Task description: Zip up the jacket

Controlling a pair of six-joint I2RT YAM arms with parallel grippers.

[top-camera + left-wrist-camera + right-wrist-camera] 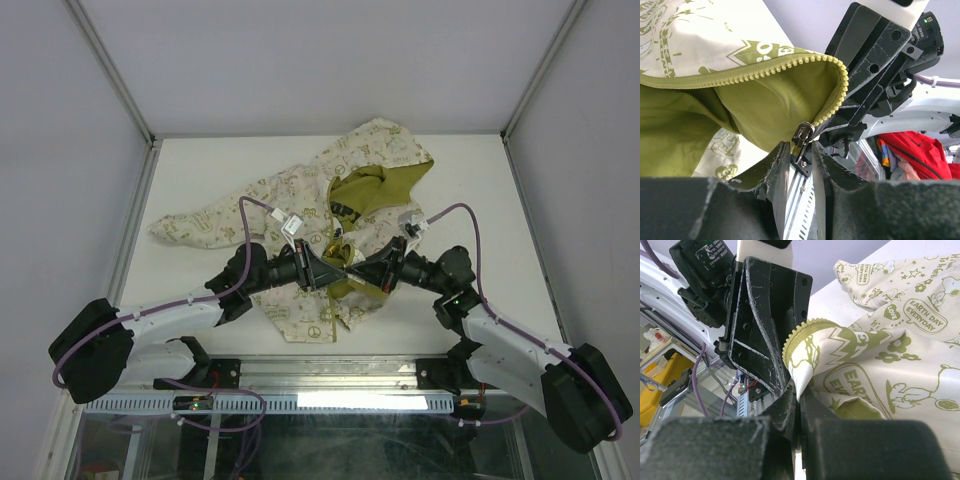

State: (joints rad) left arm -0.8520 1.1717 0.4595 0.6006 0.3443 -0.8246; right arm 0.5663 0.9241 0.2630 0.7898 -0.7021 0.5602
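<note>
Jacket (300, 195) flat on table (200, 160), front open, lower edge lifted just ahead of both hands. Left gripper (801, 152) closed down to a narrow slot, metal slider (803, 135) nipped by its pull between the tips. Right gripper (799, 399) pinched tight on a fold of cream fabric right at the zip teeth (793, 337), directly opposite the left hand, almost tip to tip.

Risks, as judged:
- Thin hold on the slider. Likely to slip free if pulled at an angle to the tooth line rather than along it.
- Teeth curled in a tight loop just above the left tips. Jamming probable unless drawn straight by the right hand first.
- Olive lining (765, 110) bagging right beside the slider. Easily dragged into its mouth and snagged.
- Seating of the second tooth row in the slider not discernible. If unseated, nothing joined by pulling.
- Hands crowded together. Finger-on-finger knock possible with any inward drift.
- Soft fabric only in the right pinch. Creep under tension likely.
</note>
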